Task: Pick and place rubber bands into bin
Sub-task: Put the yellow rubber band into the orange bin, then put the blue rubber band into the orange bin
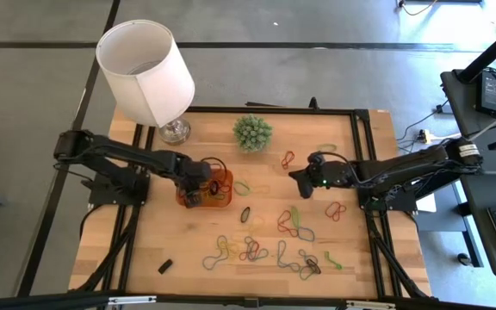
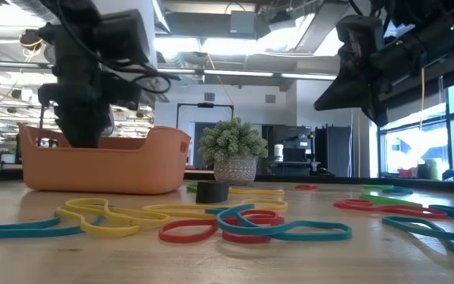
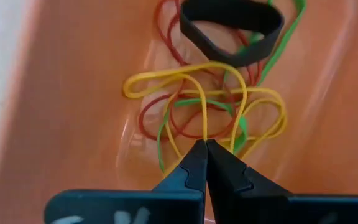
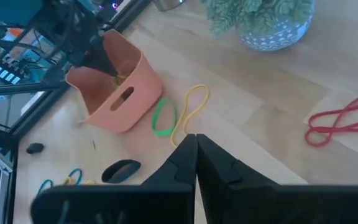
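Note:
The orange bin (image 1: pixel 220 182) stands left of the table's middle. On its floor lie a black rubber band (image 3: pixel 232 28) and red and green ones. My left gripper (image 3: pixel 202 144) reaches down inside the bin (image 2: pixel 105 162), shut on a yellow rubber band (image 3: pixel 185 93). Many more rubber bands (image 1: pixel 257 250) lie scattered over the near and right parts of the table. My right gripper (image 1: pixel 294 177) hovers shut above the table, right of the bin, with nothing between its fingers (image 4: pixel 185 155). My left gripper pinches a strand of the yellow rubber band (image 3: pixel 202 127) between the very tips of its two fingers. The fingers come from above, pointing down into the bin. The band's loops spread out slack over the red and green bands on the bin's floor.
A lamp with a white shade (image 1: pixel 145 69) stands at the far left, and a small potted plant (image 1: pixel 253 133) at the far middle. A green and a yellow band (image 4: pixel 179 115) lie just right of the bin. A small black object (image 1: pixel 165 265) sits near the front left.

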